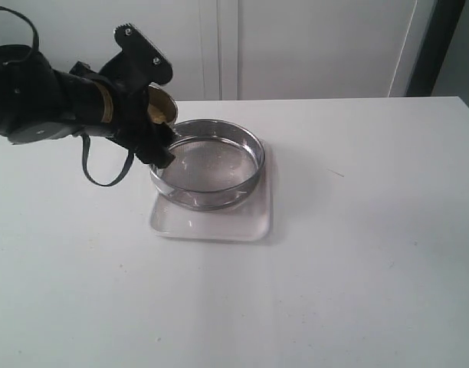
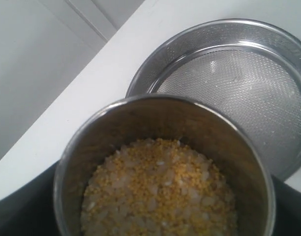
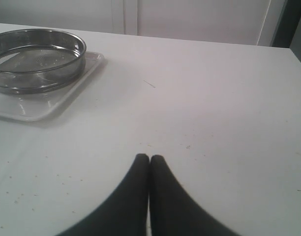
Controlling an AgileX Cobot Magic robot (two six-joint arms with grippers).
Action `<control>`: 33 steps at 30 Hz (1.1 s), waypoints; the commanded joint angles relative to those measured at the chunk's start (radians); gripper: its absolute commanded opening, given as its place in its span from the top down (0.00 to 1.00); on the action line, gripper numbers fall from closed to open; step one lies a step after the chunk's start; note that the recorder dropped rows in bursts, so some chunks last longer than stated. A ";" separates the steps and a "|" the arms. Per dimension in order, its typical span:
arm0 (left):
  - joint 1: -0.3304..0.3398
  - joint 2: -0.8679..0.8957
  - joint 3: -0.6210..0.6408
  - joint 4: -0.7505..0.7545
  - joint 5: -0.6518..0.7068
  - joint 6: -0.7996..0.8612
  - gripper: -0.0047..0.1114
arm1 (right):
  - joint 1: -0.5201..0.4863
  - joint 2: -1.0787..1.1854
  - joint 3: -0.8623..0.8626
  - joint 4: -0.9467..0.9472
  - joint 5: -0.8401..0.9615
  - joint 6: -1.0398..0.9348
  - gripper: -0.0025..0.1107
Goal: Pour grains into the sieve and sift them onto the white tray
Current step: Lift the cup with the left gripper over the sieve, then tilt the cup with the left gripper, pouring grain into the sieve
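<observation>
My left gripper [image 1: 152, 115] is shut on a small steel cup [image 1: 164, 105], held tilted above the left rim of the sieve [image 1: 219, 201]. The cup [image 2: 155, 115] holds the grains [image 2: 160, 191], a golden-yellow and off-white mix that stays inside it. The sieve [image 2: 239, 83] is a wide steel ring with a mesh bottom, and it rests on the white tray [image 1: 211, 228]. Only a few specks lie on the mesh. Over bare table to the right of the tray, my right gripper [image 3: 149, 158] is shut with nothing in it; the exterior view does not show it.
A black cable loop [image 1: 104, 175] hangs under the left arm. The white table [image 1: 357, 253] runs back to a pale wall with cabinet doors. Small specks dot the table near the right gripper's fingertips [image 3: 140, 164].
</observation>
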 commanded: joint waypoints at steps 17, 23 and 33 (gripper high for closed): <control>-0.003 0.152 -0.187 0.000 0.155 0.053 0.96 | 0.004 -0.005 0.002 0.004 -0.007 0.006 0.98; -0.003 0.152 -0.195 -0.235 0.205 0.283 0.96 | 0.004 -0.005 0.002 0.004 -0.007 0.006 0.98; -0.003 0.154 -0.355 -0.759 0.487 1.009 0.96 | 0.004 -0.005 0.002 0.004 -0.007 0.006 0.98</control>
